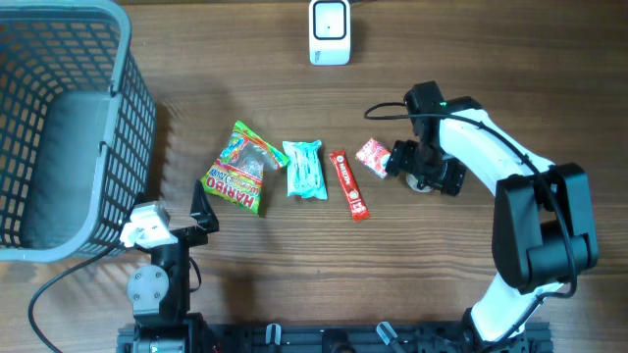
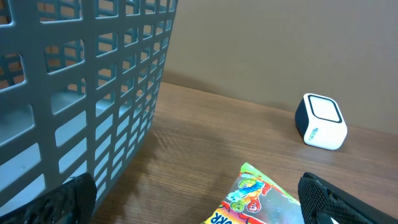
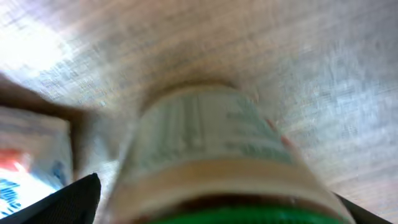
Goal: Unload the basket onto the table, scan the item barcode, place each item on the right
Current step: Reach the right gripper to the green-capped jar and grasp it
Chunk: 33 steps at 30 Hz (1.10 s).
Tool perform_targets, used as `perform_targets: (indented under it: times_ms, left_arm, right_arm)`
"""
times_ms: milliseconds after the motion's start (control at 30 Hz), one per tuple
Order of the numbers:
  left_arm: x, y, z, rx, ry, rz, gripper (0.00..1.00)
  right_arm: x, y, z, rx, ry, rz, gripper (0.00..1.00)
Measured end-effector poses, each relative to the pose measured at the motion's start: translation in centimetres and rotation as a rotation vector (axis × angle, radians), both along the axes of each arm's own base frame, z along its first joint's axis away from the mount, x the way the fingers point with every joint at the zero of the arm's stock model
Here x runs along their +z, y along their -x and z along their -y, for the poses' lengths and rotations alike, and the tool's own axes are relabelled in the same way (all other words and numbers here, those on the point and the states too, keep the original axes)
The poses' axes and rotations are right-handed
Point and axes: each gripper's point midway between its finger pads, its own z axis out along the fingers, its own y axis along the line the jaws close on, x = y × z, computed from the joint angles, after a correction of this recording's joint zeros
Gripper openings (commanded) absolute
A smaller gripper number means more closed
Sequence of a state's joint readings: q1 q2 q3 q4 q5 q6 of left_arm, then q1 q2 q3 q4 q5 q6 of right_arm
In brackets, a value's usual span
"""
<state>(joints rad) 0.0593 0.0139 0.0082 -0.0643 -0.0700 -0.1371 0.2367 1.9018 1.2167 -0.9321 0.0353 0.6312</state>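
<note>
- Pale, smeared cylinder fills the right wrist view: a small container [image 3: 211, 143] with a green band at its near end. Its print is too blurred to read.
- From overhead the right arm [image 1: 481, 147] hides nearly all of it. Only a pale round edge peeks out on the table [image 1: 294, 275], just right of a red-and-white packet [image 1: 372, 157].
- Right end effector [image 3: 217, 208] is spread wide, one finger on each side of the container; I cannot tell whether they touch it.
- Left end effector [image 2: 196, 196] is wide too, with nothing in it, well above the table, just left of the Haribo bag [image 2: 252, 199] beside the grey basket [image 2: 93, 93].
- White scanner [image 1: 330, 31] sits well apart at the far edge.
</note>
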Motion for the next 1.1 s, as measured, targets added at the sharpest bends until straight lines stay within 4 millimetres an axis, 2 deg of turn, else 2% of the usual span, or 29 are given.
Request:
perform_targets:
  times_ms: [167,267,333,500,800,867,933,1100]
  left_arm:
    - [0.0,0.0,0.0,0.0,0.0,0.0,1.0]
    - [0.0,0.0,0.0,0.0,0.0,0.0,1.0]
    - [0.0,0.0,0.0,0.0,0.0,0.0,1.0]
    - [0.0,0.0,0.0,0.0,0.0,0.0,1.0]
    - [0.0,0.0,0.0,0.0,0.0,0.0,1.0]
    - [0.0,0.0,0.0,0.0,0.0,0.0,1.0]
    - [0.0,0.0,0.0,0.0,0.0,0.0,1.0]
    - [0.0,0.0,0.0,0.0,0.0,0.0,1.0]
  right_arm:
    - [0.0,-0.4,0.0,-0.002,0.001,0.015,0.99]
    - [0.0,-0.5,0.4,-0.012,0.004,0.016,0.93]
    - [0.0,-0.6,1.2,-0.035,0.004,0.015,0.88]
    - [-0.3,-1.1,2.6,-0.097,-0.035,0.024,0.85]
    - [-0.5,-1.4,2.1,-0.103,-0.085,0.077,0.72]
    - [-0.5,-1.3,1.9,-0.108,-0.091,0.075,0.93]
    - [-0.5,-1.2,1.7,-0.12,-0.11,0.069,0.96]
    - [-0.5,0.0,1.1,-0.178,-0.14,0.015,0.96]
